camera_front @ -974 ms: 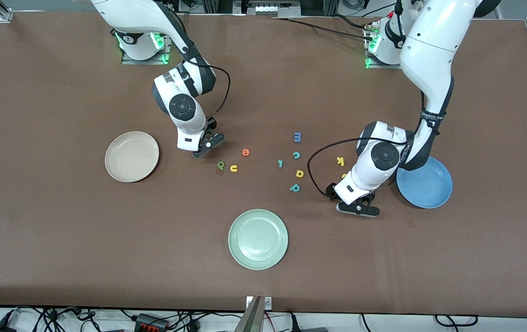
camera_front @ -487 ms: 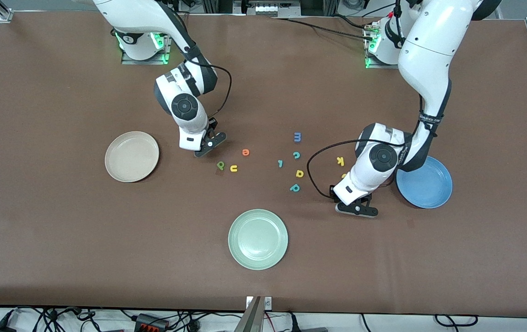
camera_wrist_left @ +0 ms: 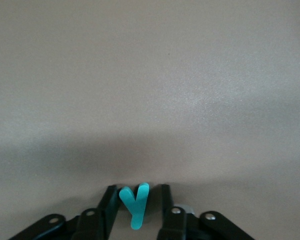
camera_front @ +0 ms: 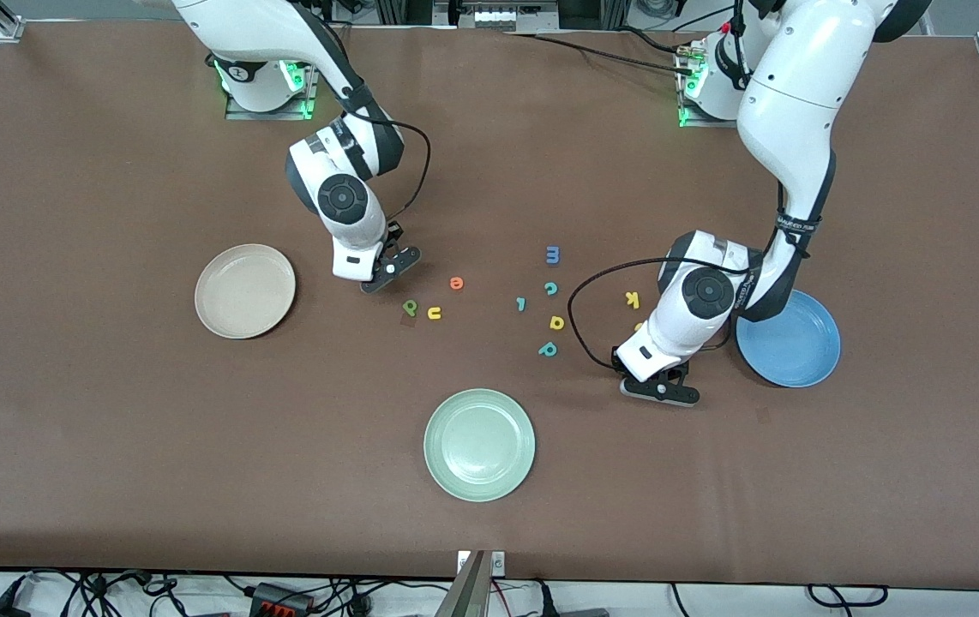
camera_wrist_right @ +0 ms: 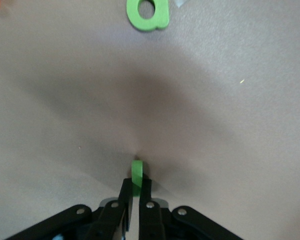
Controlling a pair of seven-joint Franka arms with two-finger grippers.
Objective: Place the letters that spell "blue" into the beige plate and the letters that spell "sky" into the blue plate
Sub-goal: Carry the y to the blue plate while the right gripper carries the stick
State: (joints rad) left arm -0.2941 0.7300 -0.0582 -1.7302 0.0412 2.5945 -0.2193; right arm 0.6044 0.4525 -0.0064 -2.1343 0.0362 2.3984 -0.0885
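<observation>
Pinching the thin green bar (camera_wrist_right: 136, 172) on edge with the right gripper (camera_wrist_right: 136, 182), jaws drawn almost together where a second ago stood apart. Down at the table there, between the beige plate (camera_front: 224, 291) and the green b (camera_front: 410, 307), with yellow u (camera_front: 434, 313) and orange e (camera_front: 456, 283) lying loose close by.

Closing on the teal y (camera_wrist_left: 134, 205) with the left gripper (camera_wrist_left: 137, 190), jaws not yet narrowed onto the letter's sides; low at the table near the blue plate (camera_front: 798, 347). Yellow k (camera_front: 632, 299) untouched on the table, the s mostly hidden by the arm.

Reads as one grasp just made, the other still closing, neither letter lifted clear yet; both plates empty. Likely next: raising each and carrying it to the plate alongside
</observation>
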